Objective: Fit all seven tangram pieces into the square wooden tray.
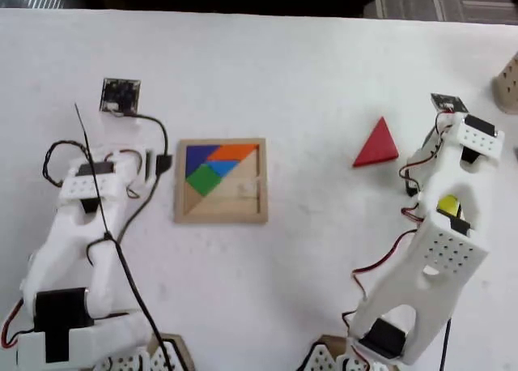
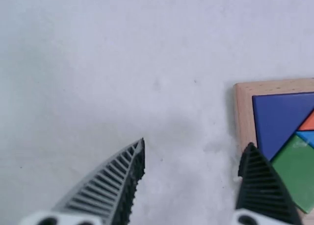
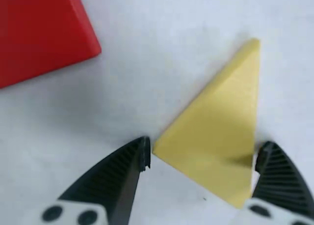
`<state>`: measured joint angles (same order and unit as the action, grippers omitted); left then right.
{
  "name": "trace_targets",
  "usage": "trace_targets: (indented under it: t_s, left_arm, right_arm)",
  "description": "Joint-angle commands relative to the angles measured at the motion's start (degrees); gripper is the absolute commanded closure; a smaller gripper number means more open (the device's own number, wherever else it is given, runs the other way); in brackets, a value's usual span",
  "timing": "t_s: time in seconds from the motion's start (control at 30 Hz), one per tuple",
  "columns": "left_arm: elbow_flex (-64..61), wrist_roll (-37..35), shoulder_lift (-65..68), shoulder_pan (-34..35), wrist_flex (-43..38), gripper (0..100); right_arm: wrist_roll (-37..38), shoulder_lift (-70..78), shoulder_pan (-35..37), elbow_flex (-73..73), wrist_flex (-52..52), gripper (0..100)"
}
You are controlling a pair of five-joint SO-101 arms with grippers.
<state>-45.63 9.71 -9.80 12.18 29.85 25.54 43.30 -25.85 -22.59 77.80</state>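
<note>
The right jaws, released, straddle the yellow triangle (image 3: 221,131), mostly hidden under the arm from above. The left jaws, released, sit beside the partly filled tray (image 1: 220,213), cut off in the wrist view.

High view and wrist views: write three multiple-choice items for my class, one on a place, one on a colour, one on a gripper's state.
1. Relative to the wooden tray, the red triangle lies: A inside it; B on the table, apart from it; C on its rim.
2. The square piece in the tray is: A green; B yellow; C red.
3. The right gripper is: A shut, empty; B open astride the yellow triangle; C shut on the red triangle.
Key: B, bare table surrounds it; A, it shows green; B, its fingers flank the yellow triangle.
</note>
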Motion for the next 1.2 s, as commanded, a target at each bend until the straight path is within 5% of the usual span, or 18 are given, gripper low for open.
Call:
trace_targets:
  t_s: [0.0, 0.53, 1.17]
  left_arm:
    - [1.1, 1.1, -0.1, 0.0, -1.1, 69]
    - [1.1, 1.2, -0.1, 0.0, -1.1, 69]
    - [1.1, 1.3, -0.1, 0.0, -1.1, 69]
  right_arm:
    - [-0.9, 4.2, -1.5, -8.5, 2.8, 67.3]
    - [-0.9, 17.2, -1.0, -35.3, 20.0, 67.3]
    - [-0.9, 21.1, -4.0, -36.7, 20.0, 72.2]
